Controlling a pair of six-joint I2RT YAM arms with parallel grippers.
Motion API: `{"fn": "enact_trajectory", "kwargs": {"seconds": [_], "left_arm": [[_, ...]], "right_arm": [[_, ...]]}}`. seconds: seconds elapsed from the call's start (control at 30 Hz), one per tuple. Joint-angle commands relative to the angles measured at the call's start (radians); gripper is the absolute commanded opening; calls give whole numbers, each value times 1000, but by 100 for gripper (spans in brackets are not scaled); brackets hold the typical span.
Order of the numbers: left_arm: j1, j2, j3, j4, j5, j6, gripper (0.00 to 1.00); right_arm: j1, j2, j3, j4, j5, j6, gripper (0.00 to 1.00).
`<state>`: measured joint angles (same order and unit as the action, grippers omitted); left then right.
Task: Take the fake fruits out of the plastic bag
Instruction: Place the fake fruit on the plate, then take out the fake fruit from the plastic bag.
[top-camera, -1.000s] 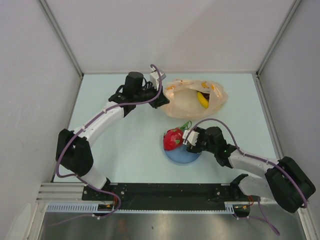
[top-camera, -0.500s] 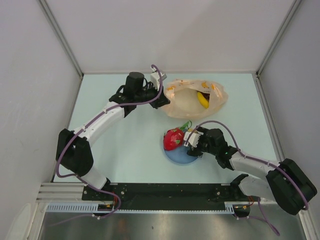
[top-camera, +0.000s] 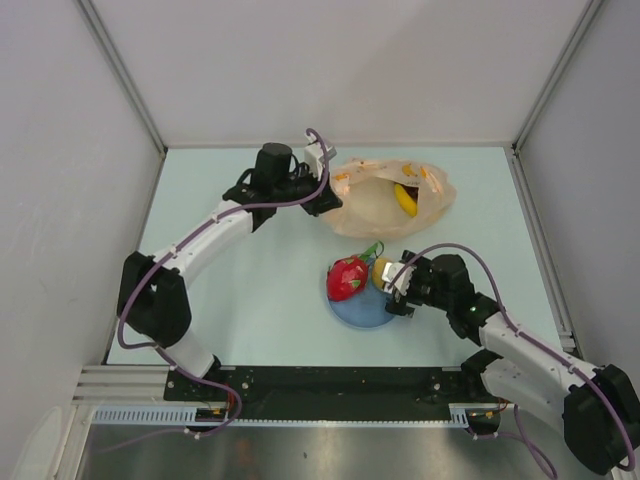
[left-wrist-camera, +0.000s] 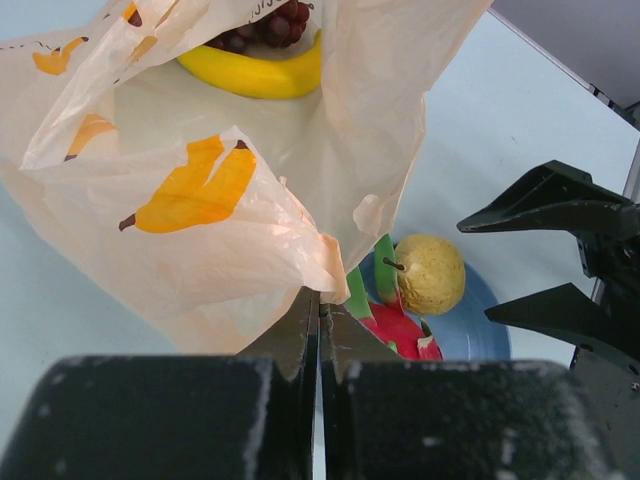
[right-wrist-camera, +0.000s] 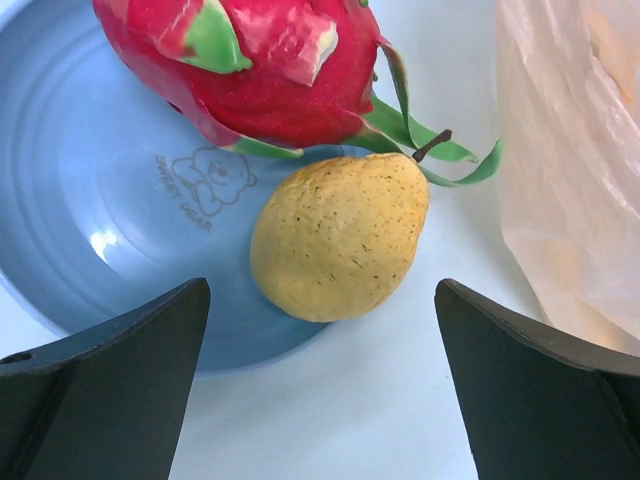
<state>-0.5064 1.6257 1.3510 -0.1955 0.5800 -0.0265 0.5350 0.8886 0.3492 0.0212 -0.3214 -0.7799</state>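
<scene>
The peach plastic bag (top-camera: 391, 196) lies at the back of the table with its mouth facing left. My left gripper (top-camera: 324, 201) is shut on the bag's edge (left-wrist-camera: 330, 255), jaws pressed together (left-wrist-camera: 320, 298). Inside the bag I see a yellow banana (left-wrist-camera: 256, 70) and dark purple grapes (left-wrist-camera: 272, 24). The red dragon fruit (right-wrist-camera: 250, 70) and a yellow-orange speckled fruit (right-wrist-camera: 340, 236) rest side by side on the blue plate (right-wrist-camera: 90, 210). My right gripper (right-wrist-camera: 322, 290) stands wide open just to the right of the yellow fruit, holding nothing.
The blue plate (top-camera: 362, 313) sits in front of the bag, between the two arms. White walls close off the table at the back and on both sides. The right gripper's black fingers (left-wrist-camera: 560, 200) show beyond the plate in the left wrist view.
The right gripper has opened fully and drawn back to the right, leaving the yellow-orange fruit on the plate beside the dragon fruit. The left gripper still holds the bag's edge.
</scene>
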Motion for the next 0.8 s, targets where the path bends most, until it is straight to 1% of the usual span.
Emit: {"fn": "enact_trajectory", "kwargs": {"seconds": [0.0, 0.03, 0.07, 0.1, 0.13, 0.17, 0.2, 0.23, 0.27, 0.3, 0.33, 0.37, 0.4, 0.43, 0.47, 0.5, 0.6, 0.67, 0.73, 0.77], "left_arm": [[-6, 17, 49, 27, 17, -1, 0], [-6, 19, 51, 24, 14, -1, 0], [-7, 19, 51, 21, 11, 0, 0], [-7, 20, 51, 18, 8, 7, 0], [-11, 22, 56, 8, 7, 11, 0], [-11, 23, 57, 7, 6, 17, 0], [-12, 23, 59, 4, 4, 20, 0], [-15, 26, 60, 5, -2, 22, 0], [-18, 28, 63, 8, 0, 25, 0], [-20, 29, 65, 8, -2, 25, 0], [-26, 34, 69, 11, -3, 25, 0], [-27, 37, 74, 11, -3, 23, 0], [-32, 39, 77, 14, -3, 25, 0], [-35, 40, 88, 16, -5, 23, 0], [-37, 39, 92, 15, -5, 25, 0], [-44, 39, 99, 14, -6, 23, 0], [-53, 33, 115, 22, -3, 22, 0], [-57, 31, 114, 25, -6, 22, 0], [-58, 28, 105, 27, -6, 22, 0], [-58, 26, 100, 27, -5, 20, 0]], "right_arm": [[-29, 19, 73, -32, -42, 62, 100], [-32, 44, 108, 26, -4, 118, 100], [-55, 71, 158, 70, 24, 262, 100], [-75, 146, 212, 65, 4, 316, 100], [-93, 180, 329, 60, -11, 379, 100], [-107, 208, 377, 71, -1, 469, 100], [-107, 261, 417, 91, 13, 505, 98], [-107, 283, 492, 126, 28, 519, 96], [-106, 312, 522, 141, 47, 524, 93], [-102, 366, 555, 155, 59, 519, 85], [-105, 404, 582, 178, 71, 516, 81], [-106, 438, 632, 183, 99, 499, 74], [-112, 514, 655, 180, 114, 490, 70], [-113, 548, 675, 163, 131, 479, 67], [-121, 578, 709, 151, 162, 467, 60], [-130, 608, 715, 140, 176, 440, 56], [-161, 668, 717, 77, 203, 413, 46], [-179, 699, 715, -12, 219, 422, 39], [-205, 716, 706, -113, 222, 435, 36], [-210, 728, 703, -136, 234, 442, 36]]}}
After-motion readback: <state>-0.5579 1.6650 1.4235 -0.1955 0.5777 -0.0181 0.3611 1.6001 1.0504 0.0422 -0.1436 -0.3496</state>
